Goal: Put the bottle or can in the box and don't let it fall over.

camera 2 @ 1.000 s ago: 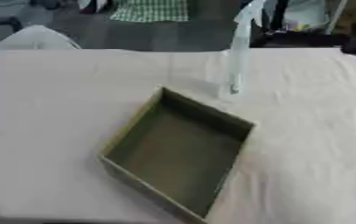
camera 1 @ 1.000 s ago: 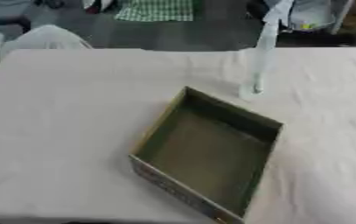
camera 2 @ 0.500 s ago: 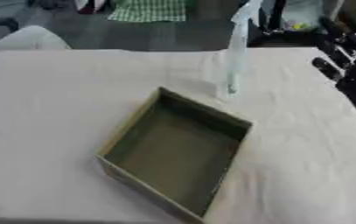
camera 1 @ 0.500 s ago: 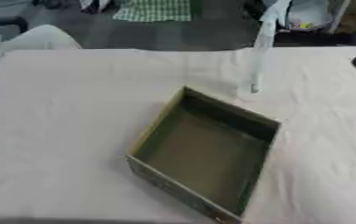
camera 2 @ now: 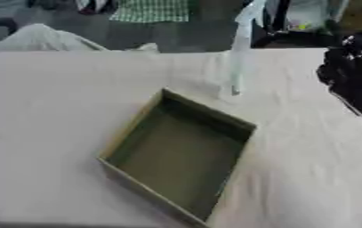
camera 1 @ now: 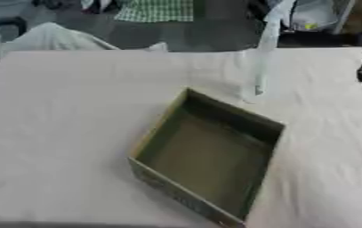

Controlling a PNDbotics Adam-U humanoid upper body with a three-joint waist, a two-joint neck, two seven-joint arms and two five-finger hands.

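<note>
- The bottle [camera 2: 238, 53], tall, thin and clear, stands upright on the table [camera 2: 51, 98], just beyond the far corner of the box [camera 2: 176, 153], which is empty.
- Our right hand [camera 2: 353, 78] shows as a dark blur at the right edge, apart from the bottle; we cannot tell how its fingers are set. Our left hand is out of view.
- We judge the reach comes first: grasp low and keep the bottle vertical.
- The box's far wall stands between, so lift over it.
</note>
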